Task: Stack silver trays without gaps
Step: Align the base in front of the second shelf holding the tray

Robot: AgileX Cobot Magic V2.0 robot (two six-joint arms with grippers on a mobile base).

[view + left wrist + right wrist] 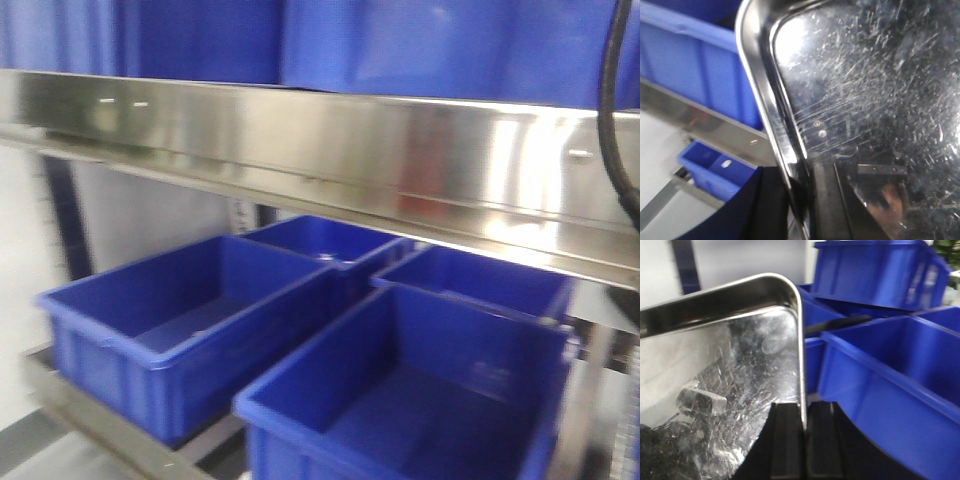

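Scratched, mirror-shiny steel tray (740, 370), glossy blue plastic bins (180, 320), brushed reflective metal shelf rail (350, 150).

We find the right gripper (803, 442) closed, its two black fingers (786, 445) pinching the rim of a silver tray (730, 365) between them. The left gripper (801, 200) is likewise clamped on a tray rim, with one dark finger lying inside that rim.

A shallow silver tray (735, 350), shiny, heavily scratched, with a thin raised rim and rounded corner, is tilted, its right rim nipped in the right pincer (803, 440). The left wrist view shows the same scratched steel (865, 75).
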